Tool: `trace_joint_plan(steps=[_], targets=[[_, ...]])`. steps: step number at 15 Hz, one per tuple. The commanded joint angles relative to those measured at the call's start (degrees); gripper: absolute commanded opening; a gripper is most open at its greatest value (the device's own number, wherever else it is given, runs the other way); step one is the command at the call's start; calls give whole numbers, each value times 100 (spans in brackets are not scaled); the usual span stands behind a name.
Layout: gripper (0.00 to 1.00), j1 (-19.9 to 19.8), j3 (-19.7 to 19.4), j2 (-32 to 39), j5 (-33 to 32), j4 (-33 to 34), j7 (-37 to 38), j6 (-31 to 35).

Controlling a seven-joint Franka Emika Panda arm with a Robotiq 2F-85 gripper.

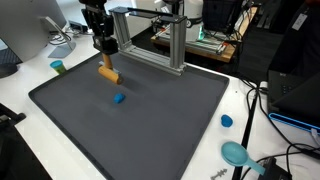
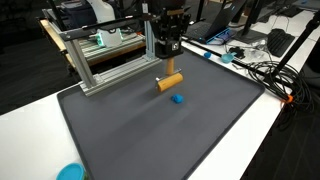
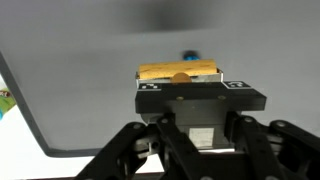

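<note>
My gripper (image 1: 104, 58) hangs over the back part of the dark grey mat (image 1: 150, 130), shut on an orange wooden roller (image 1: 108, 72). The roller tilts in the jaws, well above the mat. In an exterior view the gripper (image 2: 167, 62) has the roller (image 2: 170, 81) lying crosswise under it. A small blue piece (image 1: 119, 98) lies on the mat a short way in front of the roller, also seen as a blue piece (image 2: 178, 99). In the wrist view the roller (image 3: 178, 73) sits just past the gripper (image 3: 180, 84), with the blue piece (image 3: 188, 55) beyond it.
An aluminium frame (image 1: 150, 35) stands on the mat's far edge, close behind the gripper. On the white table lie a blue cap (image 1: 227, 121), a teal scoop (image 1: 236, 153), a small teal cup (image 1: 58, 67) and cables (image 1: 262, 110).
</note>
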Motion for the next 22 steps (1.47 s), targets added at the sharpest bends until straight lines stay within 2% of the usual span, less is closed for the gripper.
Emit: trace_joint_plan(steps=[1,2,3,5,8,14,16,17,22], targets=[[47,37,-25,-35,9,-25,-9,-45],[47,43,-23,-50,8,-33,-8,-61],[22,44,-23,-54,8,-33,-8,-64],[22,203,-96,-83,-505,-419,636,450],[22,284,-76,-77,-559,-720,1165,659],[22,372,36,-77,-229,-866,1255,906],[22,441,23,28,-329,-807,1397,927],[47,410,2,48,-337,-779,1265,821],[47,447,6,87,-338,-779,1292,834]])
